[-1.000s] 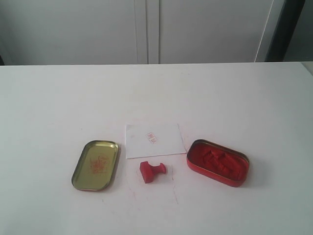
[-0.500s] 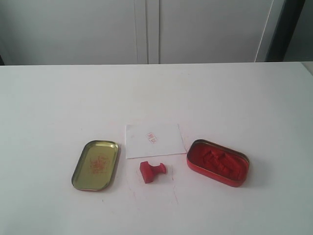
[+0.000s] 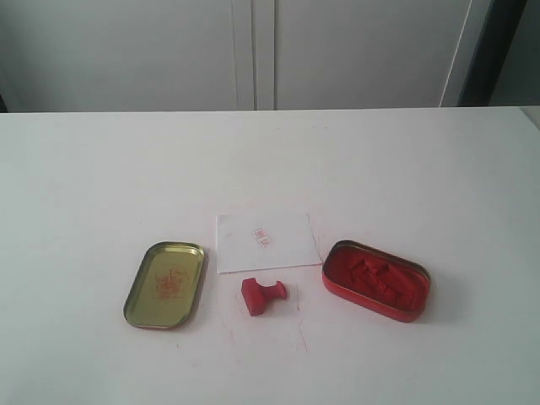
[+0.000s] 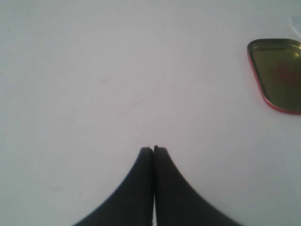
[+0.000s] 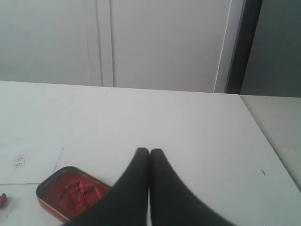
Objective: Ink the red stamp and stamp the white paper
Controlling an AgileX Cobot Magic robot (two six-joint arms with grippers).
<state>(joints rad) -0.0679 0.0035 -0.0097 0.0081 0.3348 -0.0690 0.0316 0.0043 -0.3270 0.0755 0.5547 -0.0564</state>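
The red stamp [image 3: 262,295] lies tipped on its side on the white table, just in front of the white paper [image 3: 266,240], which bears a faint red print [image 3: 261,237]. In the right wrist view the paper [image 5: 29,165] shows beside the ink tin, and a sliver of the stamp [image 5: 2,199] sits at the frame's edge. My left gripper [image 4: 154,149] is shut and empty over bare table, away from the stamp. My right gripper [image 5: 149,151] is shut and empty, high above the table. Neither arm appears in the exterior view.
An open red tin of red ink paste [image 3: 375,279] [image 5: 71,193] sits right of the stamp. A shallow gold tin lid [image 3: 165,283] [image 4: 278,73] lies to its left. Grey cabinet doors [image 3: 253,51] stand behind the table's far edge.
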